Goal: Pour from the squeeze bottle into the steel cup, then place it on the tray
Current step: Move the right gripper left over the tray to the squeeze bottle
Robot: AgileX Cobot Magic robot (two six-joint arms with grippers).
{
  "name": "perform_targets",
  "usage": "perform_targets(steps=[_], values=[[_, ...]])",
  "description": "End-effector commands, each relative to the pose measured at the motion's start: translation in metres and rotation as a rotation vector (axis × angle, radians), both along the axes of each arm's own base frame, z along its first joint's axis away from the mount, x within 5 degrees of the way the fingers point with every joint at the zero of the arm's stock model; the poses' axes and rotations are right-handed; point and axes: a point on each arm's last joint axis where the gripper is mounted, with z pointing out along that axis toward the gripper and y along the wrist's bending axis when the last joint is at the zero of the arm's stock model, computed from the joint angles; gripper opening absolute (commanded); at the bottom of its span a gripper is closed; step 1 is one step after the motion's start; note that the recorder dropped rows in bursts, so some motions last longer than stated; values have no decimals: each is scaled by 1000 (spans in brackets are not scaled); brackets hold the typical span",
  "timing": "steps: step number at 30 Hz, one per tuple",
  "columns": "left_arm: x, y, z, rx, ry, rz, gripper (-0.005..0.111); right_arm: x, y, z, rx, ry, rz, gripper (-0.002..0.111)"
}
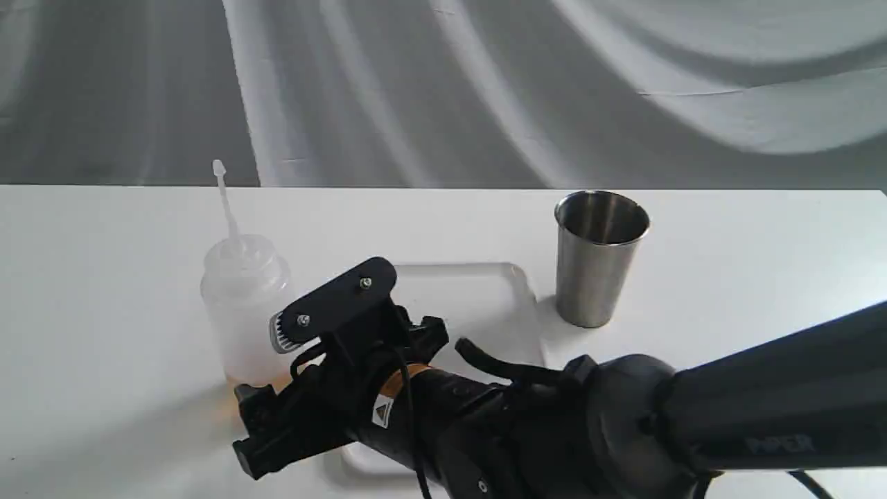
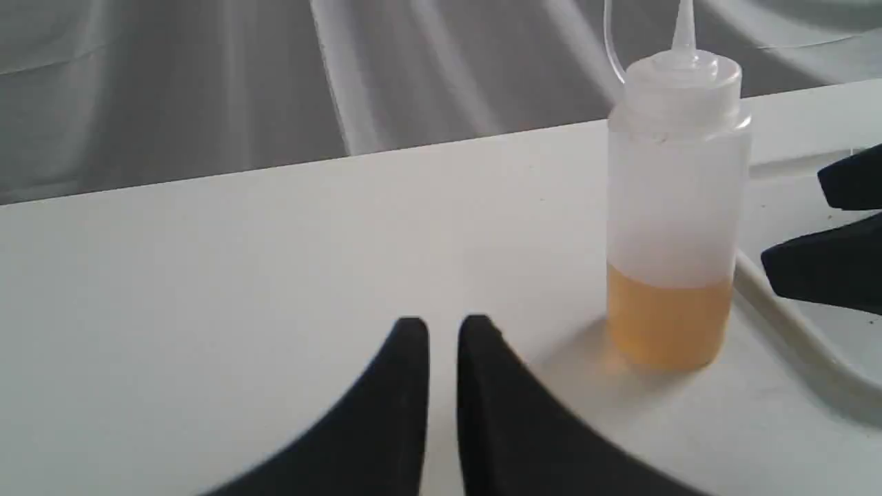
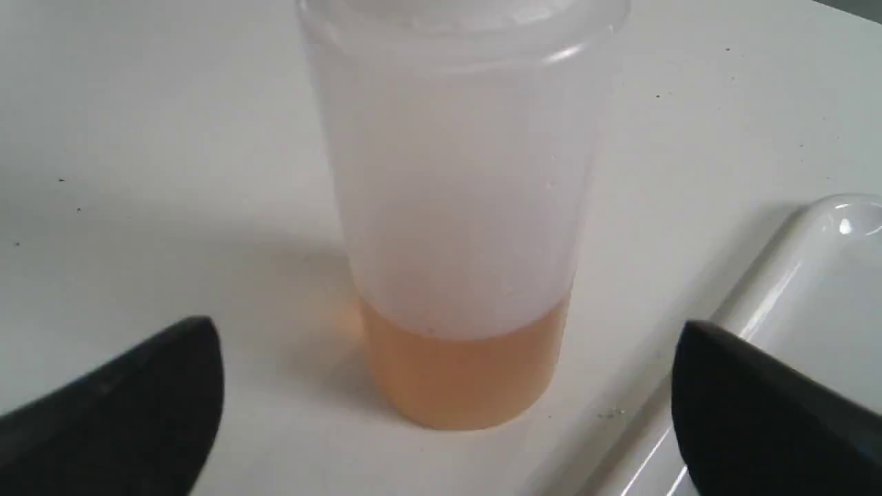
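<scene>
**One bottle, one tray, one cup, two grippers**

The left gripper [image 2: 443, 331] holds nothing, its two black tapered fingers almost together. One squeeze bottle [image 1: 244, 305], a translucent plastic cylinder with a thin nozzle and an amber layer at the bottom, stands upright on the white table [image 1: 104, 277]. The right gripper [image 3: 448, 337] gapes wide facing it, without touching. Just beside lies one glossy white tray [image 1: 485, 291], then one brushed, tapered steel cup [image 1: 597, 263].

Bright, even, diffuse light, white table [image 1: 104, 277] nearly washed out, soft amber-tinted shadow left of the squeeze bottle [image 1: 244, 312] base, small glare spots on the glossy tray [image 3: 844, 224] rim, dull grey reflections in the steel cup [image 1: 596, 270], near right arm [image 1: 762, 402] blurred, wrist views slightly soft.
</scene>
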Motion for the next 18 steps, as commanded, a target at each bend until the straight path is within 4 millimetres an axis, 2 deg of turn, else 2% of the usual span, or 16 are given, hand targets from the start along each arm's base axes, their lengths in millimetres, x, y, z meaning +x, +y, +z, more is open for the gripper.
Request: perform_targets(steps=[1, 4, 13, 18], values=[[0, 0, -1, -2, -7, -3, 8, 2, 0, -7, 7, 6, -19, 87], [0, 0, -1, -2, -7, -3, 8, 5, 3, -7, 6, 6, -16, 87], [0, 0, -1, -2, -7, -3, 8, 19, 15, 14, 60, -36, -23, 87], [0, 0, -1, -2, -7, -3, 8, 19, 14, 0, 48, -1, -42, 87]])
